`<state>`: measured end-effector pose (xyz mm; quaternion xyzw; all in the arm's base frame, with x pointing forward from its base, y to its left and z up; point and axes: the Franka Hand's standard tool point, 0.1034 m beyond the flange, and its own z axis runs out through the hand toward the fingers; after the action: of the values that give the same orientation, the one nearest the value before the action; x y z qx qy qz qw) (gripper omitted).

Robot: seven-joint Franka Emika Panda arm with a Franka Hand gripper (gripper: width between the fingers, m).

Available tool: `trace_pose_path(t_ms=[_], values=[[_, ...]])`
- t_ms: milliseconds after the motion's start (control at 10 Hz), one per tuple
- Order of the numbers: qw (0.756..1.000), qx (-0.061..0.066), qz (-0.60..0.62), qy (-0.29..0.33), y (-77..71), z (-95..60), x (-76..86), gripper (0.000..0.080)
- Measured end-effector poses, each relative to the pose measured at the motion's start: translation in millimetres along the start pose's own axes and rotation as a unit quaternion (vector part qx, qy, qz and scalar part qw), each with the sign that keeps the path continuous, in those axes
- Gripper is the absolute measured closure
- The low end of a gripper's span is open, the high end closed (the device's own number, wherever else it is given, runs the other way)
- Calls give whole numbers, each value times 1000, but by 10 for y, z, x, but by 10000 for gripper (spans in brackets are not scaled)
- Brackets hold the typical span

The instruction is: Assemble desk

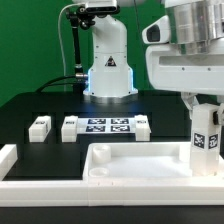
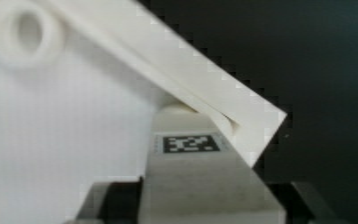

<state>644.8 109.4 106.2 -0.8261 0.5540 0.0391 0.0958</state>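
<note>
The white desk top point(image 1: 120, 168), a wide tray with a raised rim, lies at the front of the black table. My gripper point(image 1: 203, 110) is shut on a white desk leg point(image 1: 206, 138) with a black-and-white tag and holds it upright at the top's corner on the exterior view's right. In the wrist view the leg point(image 2: 194, 165) sits between my fingers point(image 2: 115, 205), its far end against the rim corner of the desk top point(image 2: 69, 120). A round hole point(image 2: 19, 35) shows in the top. Whether the leg is seated I cannot tell.
Three loose white legs point(image 1: 39, 126) point(image 1: 69, 128) point(image 1: 143, 125) lie in a row by the marker board point(image 1: 107, 127). A white border rail point(image 1: 8, 158) runs along the exterior view's left and front. The robot base point(image 1: 108, 65) stands at the back.
</note>
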Motion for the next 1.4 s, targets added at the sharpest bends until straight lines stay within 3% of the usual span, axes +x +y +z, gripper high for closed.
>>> trace_pose_path(t_ms=[200, 500, 700, 800, 900, 1300, 1400], values=[[991, 19, 129, -27, -17, -5, 32, 504], [987, 23, 157, -31, -26, 3, 18, 504], [999, 16, 31, -20, -31, -16, 18, 265], [998, 14, -65, -13, -32, -10, 40, 186], [990, 2, -137, -9, -11, 9, 27, 186], [955, 1, -296, -4, -1, 8, 58, 151], [914, -22, -404, 15, 19, 0, 101, 151]])
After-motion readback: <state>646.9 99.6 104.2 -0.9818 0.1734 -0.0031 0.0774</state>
